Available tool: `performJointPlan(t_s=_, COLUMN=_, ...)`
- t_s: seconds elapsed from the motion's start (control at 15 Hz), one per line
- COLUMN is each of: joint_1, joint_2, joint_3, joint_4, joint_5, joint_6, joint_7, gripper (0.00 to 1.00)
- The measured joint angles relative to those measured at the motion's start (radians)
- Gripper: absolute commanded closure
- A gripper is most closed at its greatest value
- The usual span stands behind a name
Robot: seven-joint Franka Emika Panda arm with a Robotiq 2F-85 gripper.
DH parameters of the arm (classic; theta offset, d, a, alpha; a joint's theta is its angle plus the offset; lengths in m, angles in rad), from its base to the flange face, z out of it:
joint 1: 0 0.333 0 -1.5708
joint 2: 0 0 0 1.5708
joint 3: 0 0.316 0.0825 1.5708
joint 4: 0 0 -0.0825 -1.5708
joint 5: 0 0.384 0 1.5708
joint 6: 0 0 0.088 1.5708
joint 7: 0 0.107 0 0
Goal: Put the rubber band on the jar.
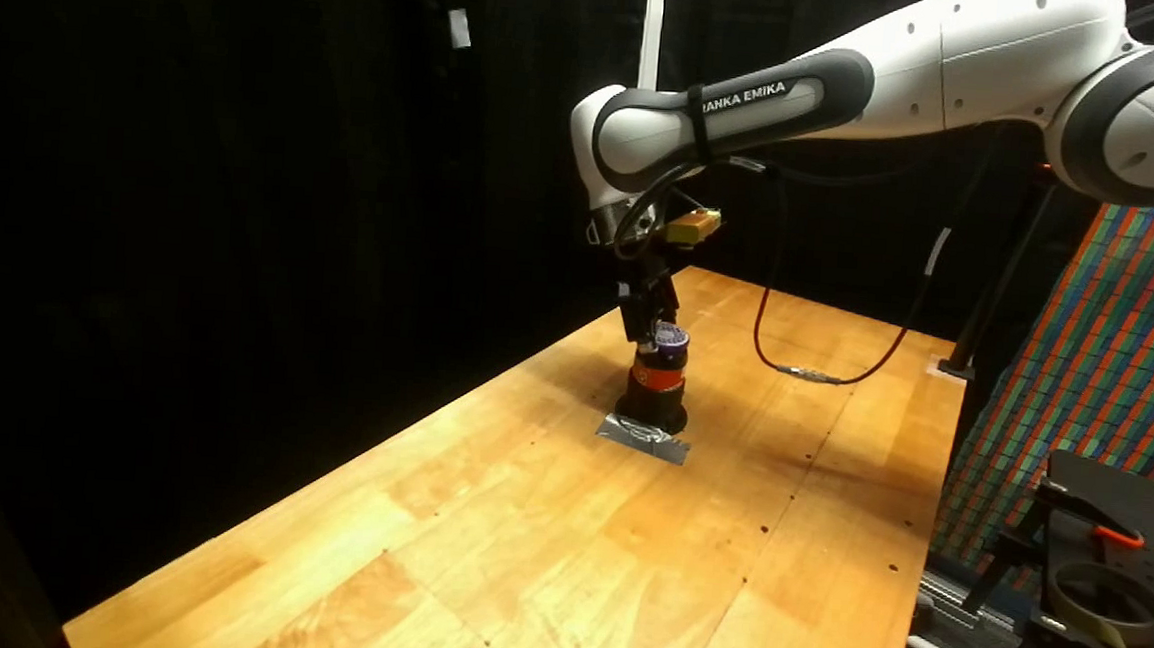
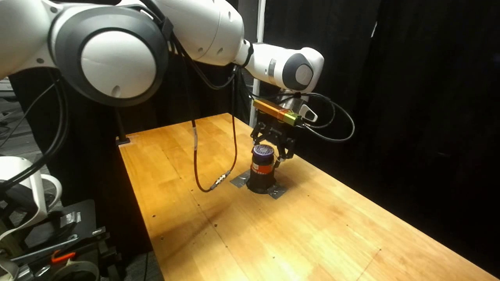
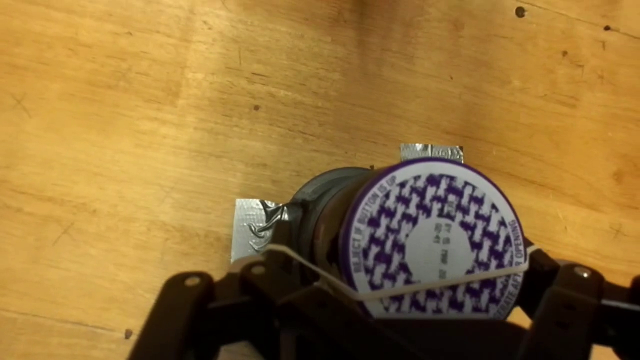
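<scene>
Spread wide, the gripper (image 3: pixel 410 254) has a finger on either side of the lid (image 3: pixel 437 240), with the rubber band (image 3: pixel 440 285) stretched between its tips. The wrist view shows one finger just beside the rim and the other farther off; whether either touches, I cannot tell. Fitting the band looks to be the step in hand, and it seems unfinished: a strand lies across the lid's top, the rest of the loop hidden. Next, I judge, the gripper should centre over the jar (image 2: pixel 262 169), carry that strand past the rim, and lower with the band held taut before slipping free. The jar stands upright on the counter (image 1: pixel 525 521): white-and-purple printed lid, orange-red label (image 1: pixel 658 378), dark lower part flaring at the foot. Silver tape (image 3: pixel 252 225) beside the foot appears to fix it down.
</scene>
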Motion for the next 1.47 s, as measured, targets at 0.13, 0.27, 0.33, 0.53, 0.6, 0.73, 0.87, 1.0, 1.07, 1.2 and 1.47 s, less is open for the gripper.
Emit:
performJointPlan(t_s=0.13, joint_1=0.000, joint_2=-0.014, joint_3=-0.002, joint_4=-0.023, joint_5=-0.001, joint_6=0.003, joint_7=0.000, gripper=0.00)
performJointPlan(t_s=0.27, joint_1=-0.002, joint_2=-0.052, joint_3=-0.005, joint_4=-0.089, joint_5=-0.002, joint_6=0.021, joint_7=0.000, gripper=0.00)
performJointPlan(t_s=0.33, joint_1=-0.003, joint_2=-0.077, joint_3=-0.007, joint_4=-0.133, joint_5=-0.002, joint_6=0.040, joint_7=0.000, gripper=0.00)
performJointPlan(t_s=0.53, joint_1=-0.005, joint_2=-0.150, joint_3=-0.010, joint_4=-0.261, joint_5=-0.002, joint_6=0.102, joint_7=0.002, gripper=0.00)
performJointPlan(t_s=0.6, joint_1=-0.006, joint_2=-0.174, joint_3=-0.011, joint_4=-0.303, joint_5=-0.002, joint_6=0.125, joint_7=0.003, gripper=0.00)
performJointPlan(t_s=0.73, joint_1=-0.008, joint_2=-0.220, joint_3=-0.012, joint_4=-0.391, joint_5=-0.002, joint_6=0.180, joint_7=0.006, gripper=0.00)
performJointPlan(t_s=0.87, joint_1=-0.009, joint_2=-0.265, joint_3=-0.013, joint_4=-0.480, joint_5=-0.002, joint_6=0.251, joint_7=0.013, gripper=0.00)
performJointPlan(t_s=1.0, joint_1=-0.009, joint_2=-0.309, joint_3=-0.013, joint_4=-0.569, joint_5=-0.003, joint_6=0.347, joint_7=0.023, gripper=0.26)
performJointPlan(t_s=1.07, joint_1=-0.008, joint_2=-0.333, joint_3=-0.013, joint_4=-0.616, joint_5=-0.007, joint_6=0.410, joint_7=0.024, gripper=0.34)
performJointPlan(t_s=1.2, joint_1=-0.006, joint_2=-0.384, joint_3=-0.013, joint_4=-0.711, joint_5=-0.014, joint_6=0.550, joint_7=0.027, gripper=0.51)
performJointPlan(t_s=1.47, joint_1=0.008, joint_2=-0.508, joint_3=-0.013, joint_4=-0.932, joint_5=-0.049, joint_6=0.806, joint_7=0.060, gripper=0.67)
